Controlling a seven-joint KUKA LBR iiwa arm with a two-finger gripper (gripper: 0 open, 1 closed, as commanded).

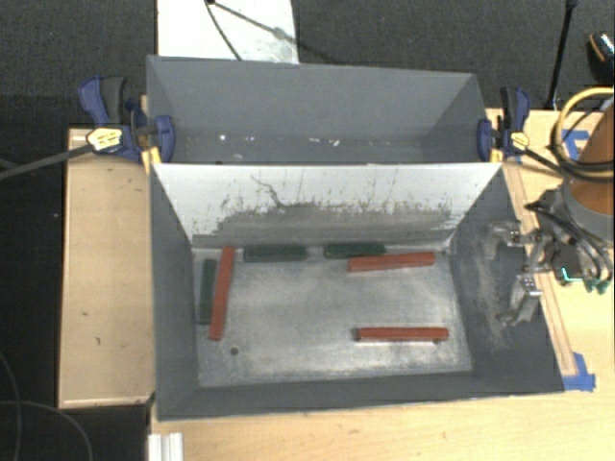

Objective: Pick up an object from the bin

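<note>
The gripper [522,291] hangs over the bin's [317,209] right sloped wall; I cannot tell whether it is spread or closed. Nearest it, front right, the near red bar [401,334] lies left to right. There are three red bars: the far red bar [391,262] also lies crosswise, and the left red bar [220,293] runs front to back. There are three green bars: two by the back wall [274,254] [354,250] and one at the left [206,291].

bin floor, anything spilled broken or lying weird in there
Nothing is spilled or broken. The left red stick lies slightly slanted beside a green stick; the rest lie flat. The bin has a scuffed back wall.
</note>
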